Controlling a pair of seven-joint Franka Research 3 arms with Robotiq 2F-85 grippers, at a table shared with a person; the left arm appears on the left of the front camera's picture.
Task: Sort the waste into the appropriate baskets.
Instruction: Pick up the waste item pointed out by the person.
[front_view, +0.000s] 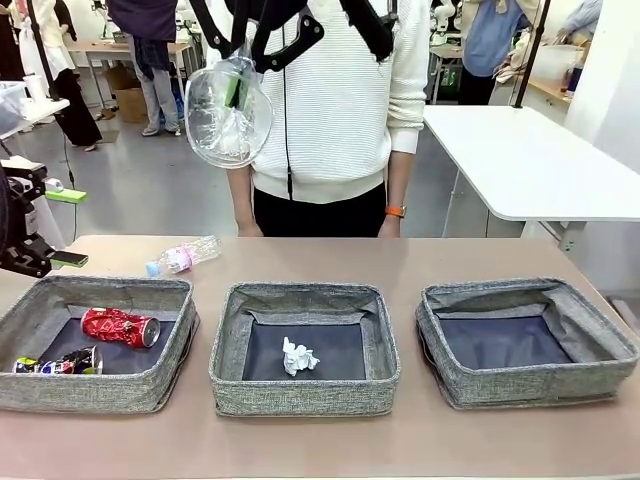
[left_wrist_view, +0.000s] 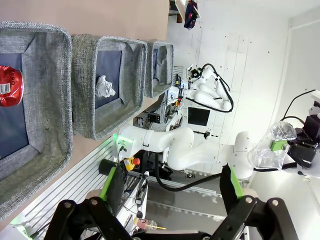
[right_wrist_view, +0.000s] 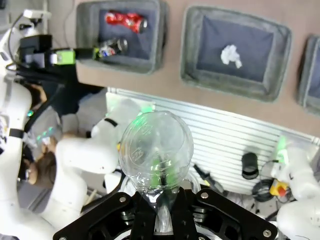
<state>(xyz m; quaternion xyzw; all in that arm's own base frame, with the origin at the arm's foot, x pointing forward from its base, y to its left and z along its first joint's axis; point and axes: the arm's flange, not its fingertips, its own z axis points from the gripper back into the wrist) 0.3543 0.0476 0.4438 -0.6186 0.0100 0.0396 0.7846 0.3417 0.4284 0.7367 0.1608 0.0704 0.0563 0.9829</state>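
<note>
Three bins (front_view: 520, 385) in front of me. My R gripper (right_wrist_view: 161, 192) is clamped on the clear cup (front_view: 228, 112), held high above the table (front_view: 400, 255). L gripper (left_wrist_view: 172, 185) jaws wide apart, nothing in them. I see red can (front_view: 120, 327) + dark can (front_view: 60, 364) in left bin (front_view: 60, 395), paper ball (front_view: 299, 357) in mid bin (front_view: 300, 395), bottle (front_view: 182, 256) on table just behind left bin.

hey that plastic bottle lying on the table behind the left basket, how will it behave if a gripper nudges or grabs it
It will probably roll if nudged: the bottle lies on its side on the flat table. It is likely light, since it looks clear and empty. Its thin, see-through walls may dent or slip under a firm squeeze.
</note>
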